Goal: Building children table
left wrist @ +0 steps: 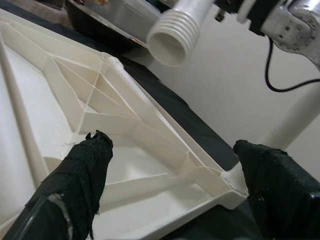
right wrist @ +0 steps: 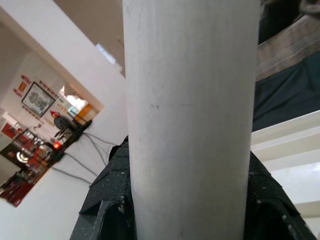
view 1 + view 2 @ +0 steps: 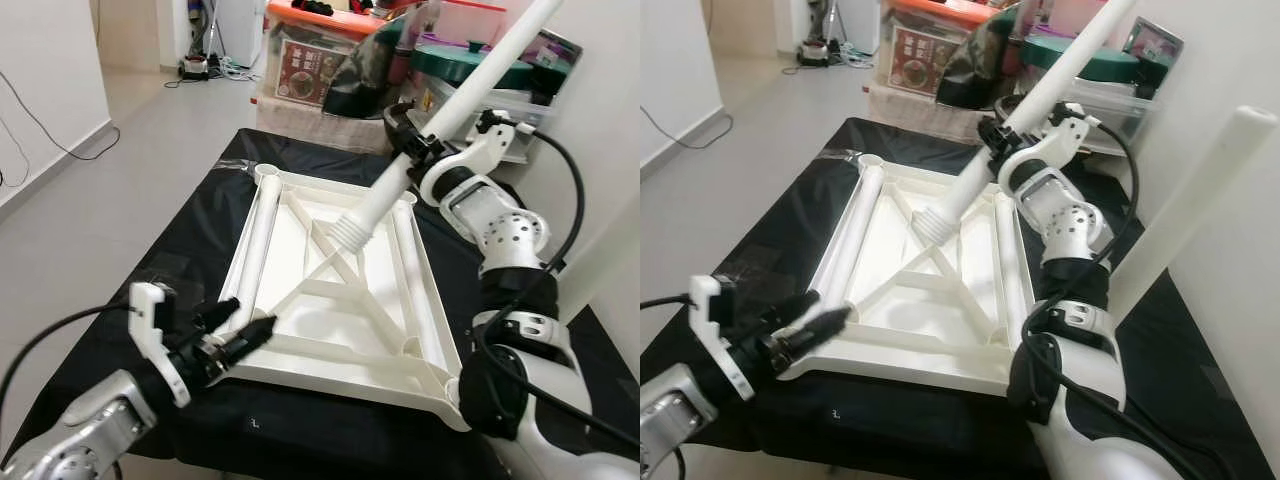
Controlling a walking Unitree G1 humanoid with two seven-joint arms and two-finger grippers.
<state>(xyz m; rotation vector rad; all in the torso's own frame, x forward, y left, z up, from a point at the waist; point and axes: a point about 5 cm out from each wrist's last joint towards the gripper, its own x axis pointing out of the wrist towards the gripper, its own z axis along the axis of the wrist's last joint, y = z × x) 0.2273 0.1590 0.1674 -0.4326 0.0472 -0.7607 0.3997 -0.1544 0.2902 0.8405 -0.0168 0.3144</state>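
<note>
— How many legs does the robot have to work with?

— Four show. One leg (image 3: 452, 108) is clamped in the right gripper (image 3: 408, 146), tilted, its threaded end low over the middle of the tabletop (image 3: 395, 375) and its other end high toward the far right. A second leg (image 3: 259, 232) lies along the tabletop's left side, and a third along its right side. A fourth leg stands up from the tabletop's near right corner.

— And the tabletop itself?

— One, white, lying upside down on the black cloth (image 3: 130, 270), its ribs facing up and crossing in an X at the middle. Round sockets show at corners; how many in all cannot be made out.

— Is the held leg touching the tabletop?

— It cannot be told from the head views. In the left wrist view its threaded end (image 1: 171, 35) shows apart from the ribs.

— What about the left gripper?

— The left gripper (image 3: 245, 325) sits at the near left corner of the tabletop, its two fingers (image 1: 80, 172) spread apart with nothing between them. One tip lies just beside the near rim.

— Anything else around?

— Several storage bins (image 3: 310, 60) stand past the far end of the table, and cables (image 3: 200, 70) lie on the floor at the far left.
</note>
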